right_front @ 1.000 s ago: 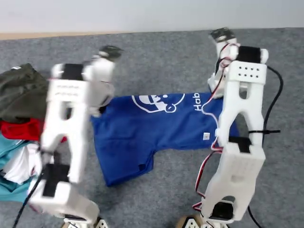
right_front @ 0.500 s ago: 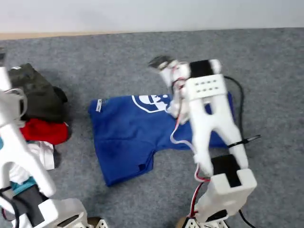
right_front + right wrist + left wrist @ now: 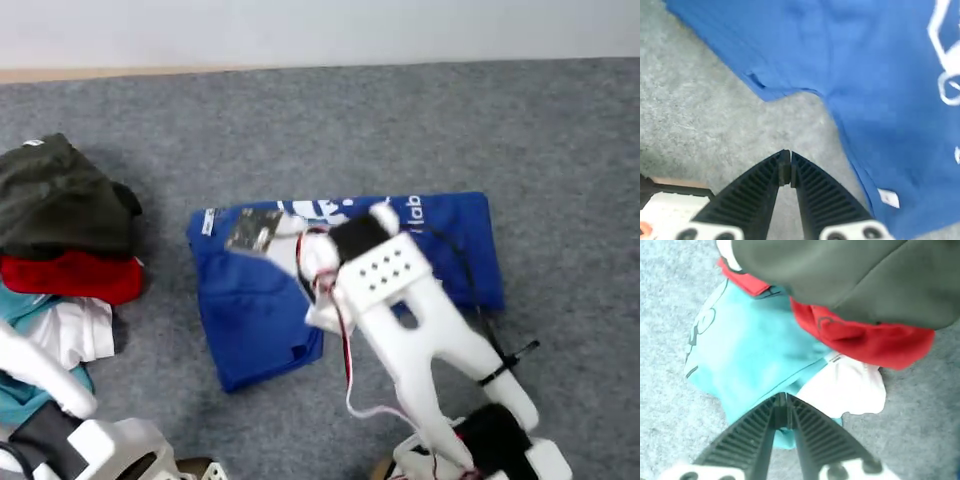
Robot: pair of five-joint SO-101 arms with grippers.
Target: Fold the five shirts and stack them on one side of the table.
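On the grey tabletop (image 3: 420, 120) lay a blue shirt (image 3: 245, 315), shirt pile (image 3: 60, 205) at its left edge, left gripper (image 3: 784, 400) and right gripper (image 3: 786, 157) both closed, empty.

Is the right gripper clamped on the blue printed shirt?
No: the right gripper is shut empty over the grey carpet, beside the blue printed shirt.

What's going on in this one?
Two arms are at a grey table with five shirts. A blue shirt lies folded in half lengthwise in the middle. The right pincer, shut and empty, hangs over bare table beside that shirt's edge. On the left arm's side, a dark green shirt, a red shirt, a white shirt and a teal shirt sit in a loose heap, with the left pincer shut and empty over the teal one.
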